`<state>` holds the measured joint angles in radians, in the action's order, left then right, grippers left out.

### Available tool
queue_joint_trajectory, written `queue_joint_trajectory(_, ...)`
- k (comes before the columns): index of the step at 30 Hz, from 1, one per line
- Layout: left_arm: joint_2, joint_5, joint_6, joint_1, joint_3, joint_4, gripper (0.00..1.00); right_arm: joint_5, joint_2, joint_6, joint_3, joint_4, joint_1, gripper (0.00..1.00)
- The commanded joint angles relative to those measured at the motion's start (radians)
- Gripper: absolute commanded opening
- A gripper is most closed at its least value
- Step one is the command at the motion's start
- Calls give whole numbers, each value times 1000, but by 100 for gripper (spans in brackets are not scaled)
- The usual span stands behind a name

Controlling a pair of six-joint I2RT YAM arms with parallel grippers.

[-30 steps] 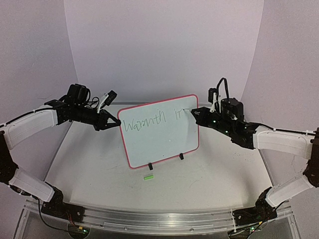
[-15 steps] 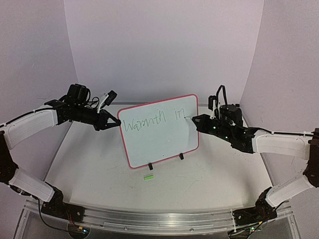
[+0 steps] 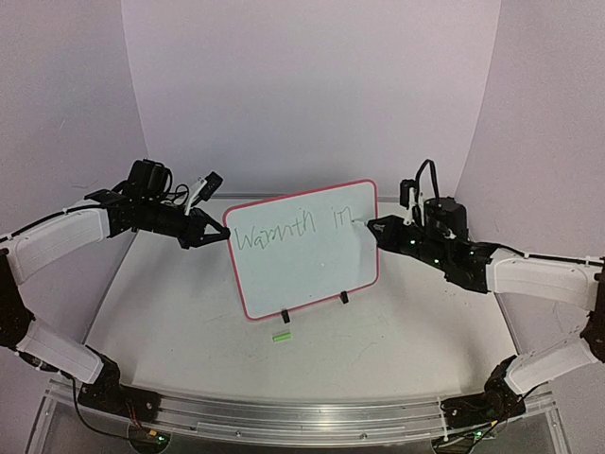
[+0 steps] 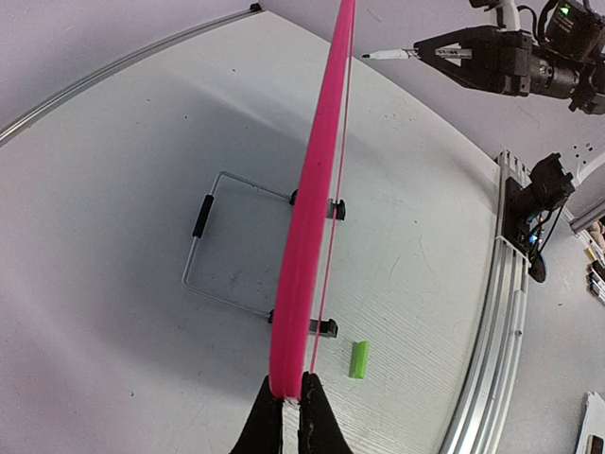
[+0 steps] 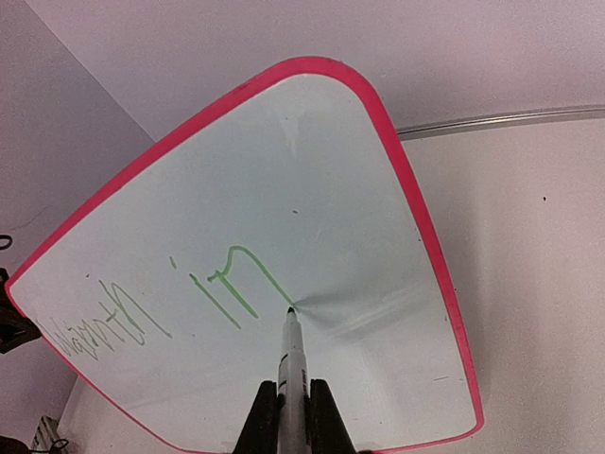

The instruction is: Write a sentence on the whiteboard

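Note:
The whiteboard with its red-pink frame stands tilted on two black clip feet at the table's middle. My left gripper is shut on its left edge; the left wrist view shows the pink frame edge-on, pinched between my fingers. My right gripper is shut on a white marker, whose tip touches the board face at the end of the "n". The sentence reads "Warmth in" in thin green; in the right wrist view both words show.
A small green marker cap lies on the table in front of the board, also seen as a green cap in the left wrist view. A wire stand props the board from behind. A metal rail runs along the near edge.
The right gripper moved the marker slightly rightward and down on the board, finishing the "n" of "in". The left gripper and the board stayed still.

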<state>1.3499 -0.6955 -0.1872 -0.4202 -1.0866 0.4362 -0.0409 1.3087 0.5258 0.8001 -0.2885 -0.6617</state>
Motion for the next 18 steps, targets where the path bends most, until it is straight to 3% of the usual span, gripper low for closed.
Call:
queue_joint_trajectory(1,25,41,-31,-25,2,69,0,-100,-87,-30,-15,14,2,0)
queue_joint_trajectory(9,19,43,-28,-25,3,68,0,-145,-122,-76,-9,49,-99,0)
queue_joint_trajectory(18,11,48,-29,-27,5,69,0,-60,90,-97,73,-98,-346,0)
